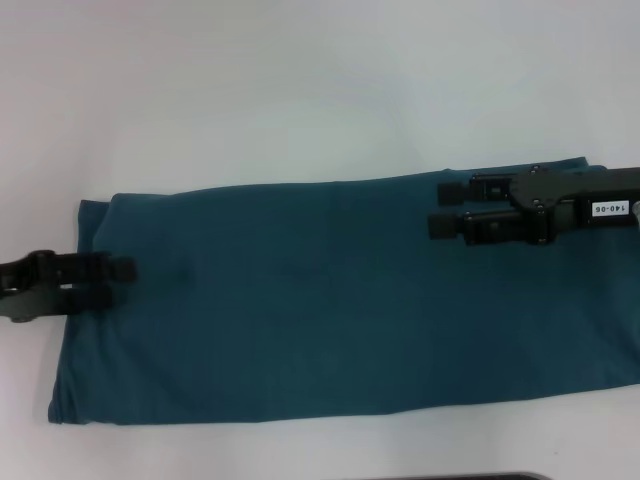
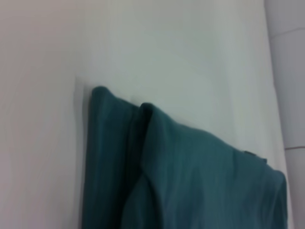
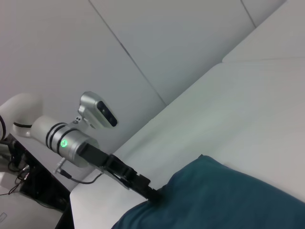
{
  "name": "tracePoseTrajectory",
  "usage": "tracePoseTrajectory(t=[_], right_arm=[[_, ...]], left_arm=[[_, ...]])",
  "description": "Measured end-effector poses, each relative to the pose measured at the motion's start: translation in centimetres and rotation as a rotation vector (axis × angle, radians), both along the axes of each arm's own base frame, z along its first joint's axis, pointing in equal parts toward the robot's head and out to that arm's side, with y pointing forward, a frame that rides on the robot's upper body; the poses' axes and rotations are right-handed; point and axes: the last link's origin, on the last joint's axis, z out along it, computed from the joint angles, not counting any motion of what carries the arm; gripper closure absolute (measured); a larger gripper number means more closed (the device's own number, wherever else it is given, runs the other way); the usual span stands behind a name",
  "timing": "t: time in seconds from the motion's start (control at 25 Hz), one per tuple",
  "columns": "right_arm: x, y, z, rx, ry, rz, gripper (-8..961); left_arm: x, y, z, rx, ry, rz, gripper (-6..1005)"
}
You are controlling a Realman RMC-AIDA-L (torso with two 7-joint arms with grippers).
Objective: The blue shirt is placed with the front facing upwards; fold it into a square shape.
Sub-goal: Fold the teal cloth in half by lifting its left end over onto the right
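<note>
Item: the blue shirt [image 1: 330, 300], already folded to a long band, long axis running left to right across the lower middle of the head view on the white table [image 1: 300, 90]. Left gripper [image 1: 118, 283], mid-left edge, fingers widely parted at the band's left end. Right gripper [image 1: 448, 208], upper right, jaws apart over the band's far side. Judged next: one end carried lengthwise towards the other.

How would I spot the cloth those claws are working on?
Look at the white table. Stretched across it lies the blue shirt, folded into a long band, with a black claw over each half. It is the only cloth there.
</note>
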Motion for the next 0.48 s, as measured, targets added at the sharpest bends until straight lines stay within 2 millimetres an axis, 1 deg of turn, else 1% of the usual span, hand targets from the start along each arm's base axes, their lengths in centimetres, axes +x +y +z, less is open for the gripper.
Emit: tracePoseTrajectory(t=[0.2,0.48], right_arm=[[0.03,-0.06,-0.17,-0.003,0.006,-0.006,146],[0.07,-0.04,-0.13,0.002,0.012,-0.012,146]], left_arm=[[-0.01,-0.11,0.57,0.018,-0.021,0.006,248],[-0.53,0.26,0.72,0.027,0.014,0.036,248]])
